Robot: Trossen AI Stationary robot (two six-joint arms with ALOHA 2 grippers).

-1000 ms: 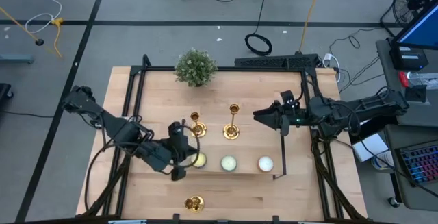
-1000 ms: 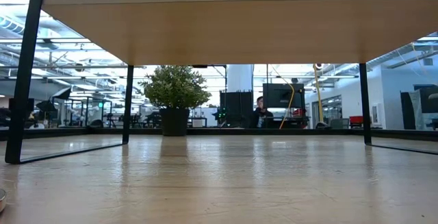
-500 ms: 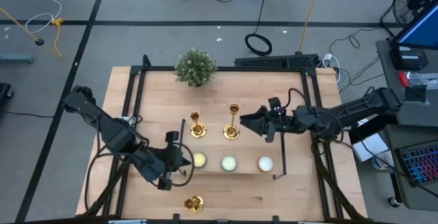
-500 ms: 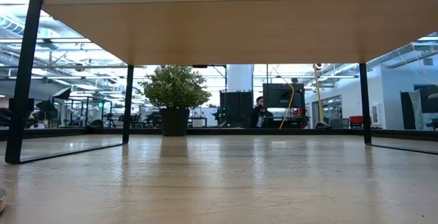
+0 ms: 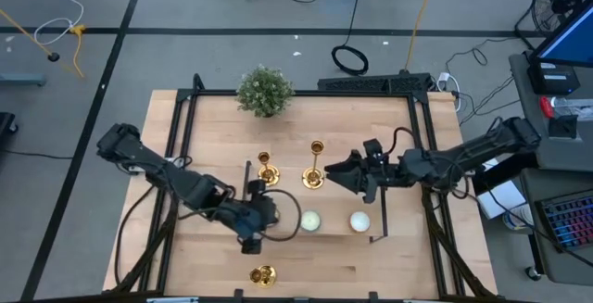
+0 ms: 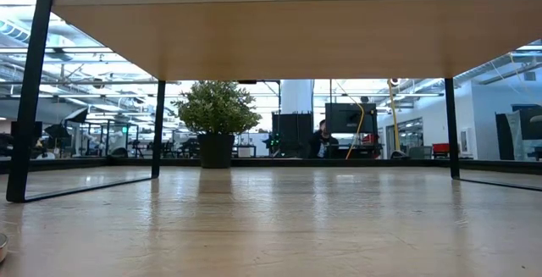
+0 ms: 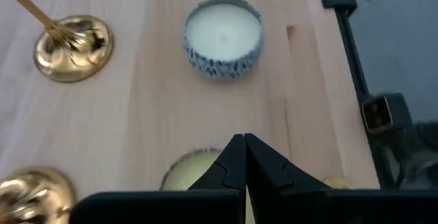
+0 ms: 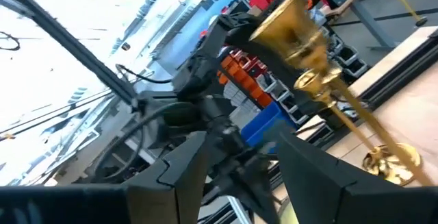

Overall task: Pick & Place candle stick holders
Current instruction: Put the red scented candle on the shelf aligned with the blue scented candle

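Two shiny gold candle stick holders (image 5: 314, 166) stand upright, stems vertical, mid-table; a third (image 5: 263, 273) sits at the near edge. The right gripper (image 5: 346, 171), fingers spread, hovers just beside one. The left gripper (image 5: 278, 220), pressed together, hangs over the round white candles (image 5: 310, 220).

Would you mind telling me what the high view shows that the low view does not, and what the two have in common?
Only the high view shows both arms: the shut left hand over the shelf's candle row, the right hand beside the taller candle stick holder, a shorter candle stick holder next to it, and a third candle stick holder near the front edge. Only the low view shows the shelf's underside and a person in the room behind. Both show the green plant and the wooden table.
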